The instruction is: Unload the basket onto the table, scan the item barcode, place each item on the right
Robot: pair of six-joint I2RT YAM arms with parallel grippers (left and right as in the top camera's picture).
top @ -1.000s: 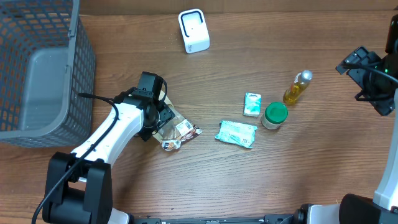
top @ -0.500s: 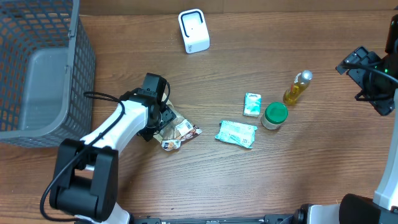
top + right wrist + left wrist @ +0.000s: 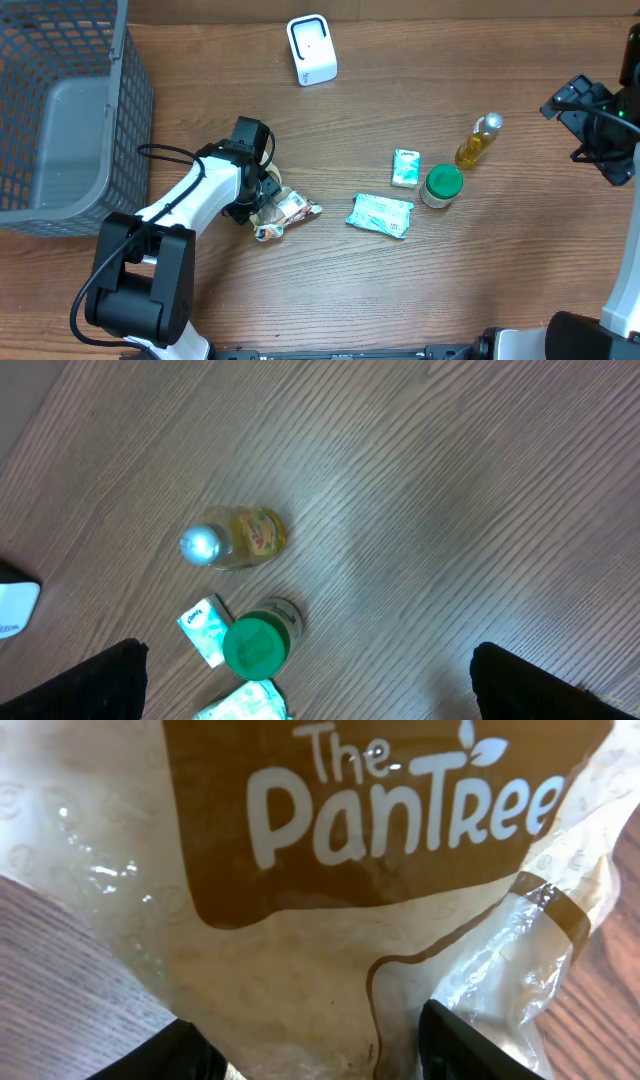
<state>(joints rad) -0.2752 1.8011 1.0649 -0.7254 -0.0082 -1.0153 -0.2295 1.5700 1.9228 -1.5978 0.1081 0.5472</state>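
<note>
Overhead: 1 snack bag (image 3: 287,211), 1 white scanner (image 3: 312,48), 2 teal packets, small (image 3: 405,167) and larger (image 3: 380,214), 1 green-lid jar (image 3: 441,184), 1 yellow bottle (image 3: 478,140), 1 grey mesh basket (image 3: 75,110) at the far left. All of it sits on a brown wood-grain desk (image 3: 450,290); no room visible beyond it. The bag lies crumpled left of centre, well apart from the scanner at the top edge. Left gripper (image 3: 264,194) is down on the bag's left end. Right gripper (image 3: 590,112) hangs at the right edge, touching nothing.

Left wrist: 1 bag (image 3: 330,920) fills the view, brown panel reading "The PanTree", clear crinkled film around it. Slivers of desk (image 3: 50,970) show at lower left and right. Left gripper (image 3: 310,1020) sits astride the bag, jaws partway apart, bag film between the fingers (image 3: 465,1045). Can't tell whether they actually pinch it.

Right wrist: 1 bottle (image 3: 232,540), 1 jar (image 3: 255,643), small packet (image 3: 203,628) just beside the jar, edge of the larger packet (image 3: 245,705), corner of the scanner (image 3: 15,605). Bare desk (image 3: 450,510) across the rest. Right gripper (image 3: 310,655) spread fully, holding nothing, high above the desk.
</note>
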